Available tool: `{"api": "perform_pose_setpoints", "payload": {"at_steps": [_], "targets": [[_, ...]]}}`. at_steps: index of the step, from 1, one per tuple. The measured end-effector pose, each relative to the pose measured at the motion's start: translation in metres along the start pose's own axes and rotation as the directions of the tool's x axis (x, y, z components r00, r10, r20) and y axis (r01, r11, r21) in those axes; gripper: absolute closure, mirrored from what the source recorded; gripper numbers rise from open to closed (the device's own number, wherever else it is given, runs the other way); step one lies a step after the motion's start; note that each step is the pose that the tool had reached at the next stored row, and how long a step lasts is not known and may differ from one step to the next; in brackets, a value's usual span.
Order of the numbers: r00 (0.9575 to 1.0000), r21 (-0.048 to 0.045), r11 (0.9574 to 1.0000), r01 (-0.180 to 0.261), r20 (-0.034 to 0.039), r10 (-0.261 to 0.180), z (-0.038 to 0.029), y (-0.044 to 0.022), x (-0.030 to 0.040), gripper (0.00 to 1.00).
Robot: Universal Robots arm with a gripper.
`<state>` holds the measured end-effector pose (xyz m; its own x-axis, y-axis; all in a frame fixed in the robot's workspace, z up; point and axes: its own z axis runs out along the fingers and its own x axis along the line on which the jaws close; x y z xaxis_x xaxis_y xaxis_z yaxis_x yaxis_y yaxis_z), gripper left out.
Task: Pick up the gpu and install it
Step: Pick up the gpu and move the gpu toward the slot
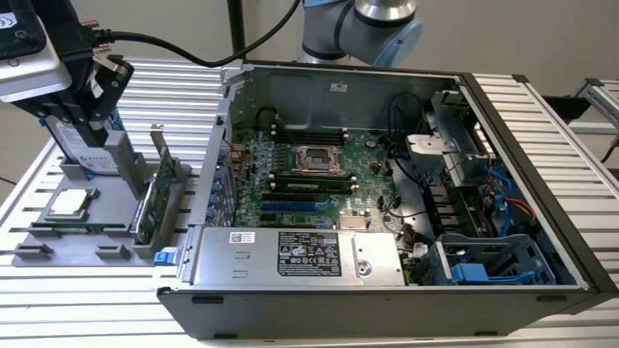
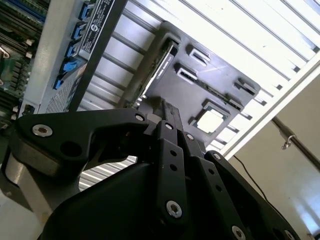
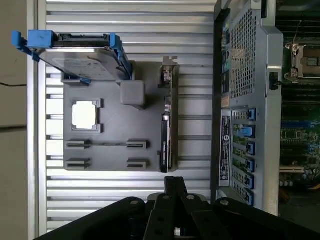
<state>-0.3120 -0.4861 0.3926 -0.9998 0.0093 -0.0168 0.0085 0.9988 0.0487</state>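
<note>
The gpu (image 1: 150, 196) is stood on edge in the grey holder (image 1: 111, 214), along the side nearest the computer case (image 1: 387, 319). The gripper (image 1: 95, 138) is held closed and empty above the holder; the gpu lies below it, toward the exterior view's right, untouched.

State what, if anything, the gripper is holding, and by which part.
Nothing is held. The gripper is shut and empty, hanging over the gray holder, where the gpu stands on edge, untouched.
</note>
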Motion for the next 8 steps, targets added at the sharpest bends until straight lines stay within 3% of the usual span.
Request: {"api": "perform_pose_setpoints", "payload": {"at_steps": [8], "targets": [[1.0, 0.0001, 1.0, 0.0, -0.0016, 0.0, 0.0, 0.0, 0.0, 1.0]]}}
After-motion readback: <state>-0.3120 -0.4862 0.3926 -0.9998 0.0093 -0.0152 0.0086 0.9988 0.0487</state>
